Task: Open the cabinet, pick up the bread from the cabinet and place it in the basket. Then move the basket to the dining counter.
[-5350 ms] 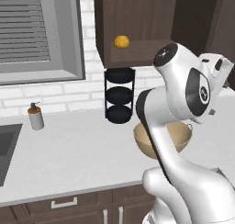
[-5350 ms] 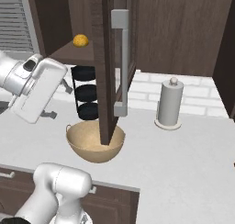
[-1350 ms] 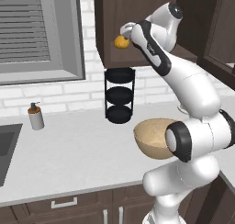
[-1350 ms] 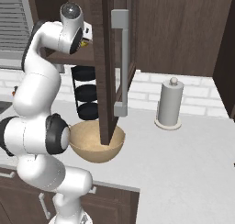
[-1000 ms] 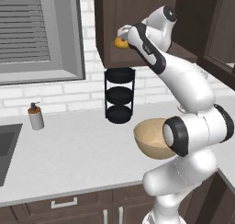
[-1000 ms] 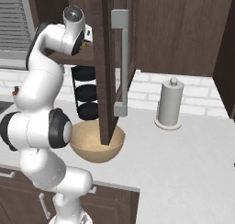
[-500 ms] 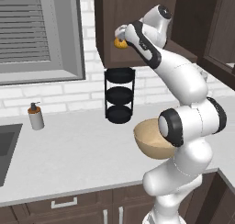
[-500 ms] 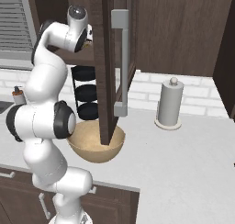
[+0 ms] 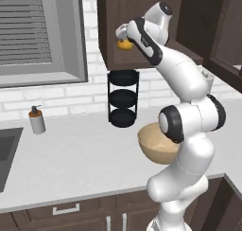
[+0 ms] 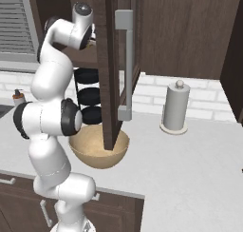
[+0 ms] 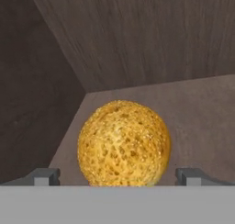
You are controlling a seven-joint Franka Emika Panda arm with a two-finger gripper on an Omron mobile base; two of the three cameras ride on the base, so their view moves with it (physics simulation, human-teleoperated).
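The dark brown cabinet [image 9: 111,22] stands open, its door [image 10: 110,69] swung out over the counter with the long silver handle [image 10: 126,64] facing me. The bread [image 11: 124,142], a round golden bun [image 9: 124,45], sits on the cabinet's shelf near its left wall. My gripper [image 9: 123,36] reaches into the cabinet and is open, one fingertip [image 11: 43,176] on each side of the bun, not closed on it. The tan basket [image 9: 155,146] rests on the counter below, partly behind my arm and under the door [image 10: 97,152]. The dining counter is out of view.
A black three-tier rack [image 9: 123,100] stands against the brick wall under the cabinet. A soap bottle [image 9: 36,120] and a sink [image 9: 7,149] are at the left. A paper towel roll [image 10: 175,107] stands at the right. The open door hangs directly above the basket.
My hand has pushed up and further into the cabinet until its open fingers flank the bread. The bread, door and basket have not moved.
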